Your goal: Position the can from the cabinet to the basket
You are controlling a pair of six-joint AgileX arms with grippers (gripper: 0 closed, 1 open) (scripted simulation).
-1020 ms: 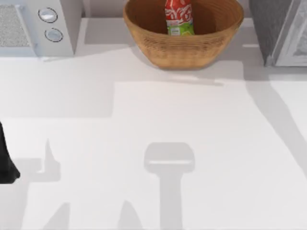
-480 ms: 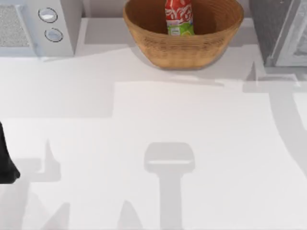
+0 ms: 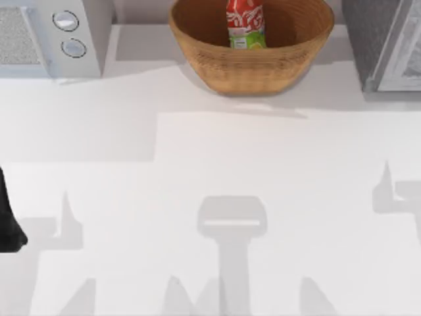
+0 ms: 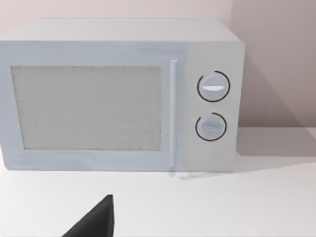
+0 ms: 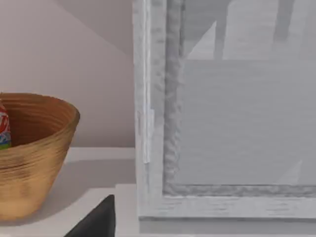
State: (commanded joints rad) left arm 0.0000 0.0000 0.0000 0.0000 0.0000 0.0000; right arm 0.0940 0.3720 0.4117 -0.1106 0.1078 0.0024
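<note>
— So where was the can (image 3: 246,24) when you looked in?

— Already upright inside the wicker basket (image 3: 251,69), near the middle of the bowl at the far edge of the desk (image 3: 210,164), with nothing else in there beside it. From the right wrist's angle only a sliver of red and green peeked over the basket's rim.

— And the cabinet (image 3: 385,43)?

— Off to the right of the basket, just beside it, its white-framed door (image 5: 222,123) facing the right arm's camera. I couldn't make out anything through the pale panel. The microwave (image 3: 49,36) stood at the far left, door shut.

— What were the hands doing?

— I couldn't tell how far open either one was, or whether it held anything; just a dark tip poked into each wrist view. A dark bit of the left arm (image 3: 8,224) sat at the desk's left edge, well apart from the basket.

— Finished, then?

— I'd judge so: the can stood where the task wanted it, so nothing needed holding.
</note>
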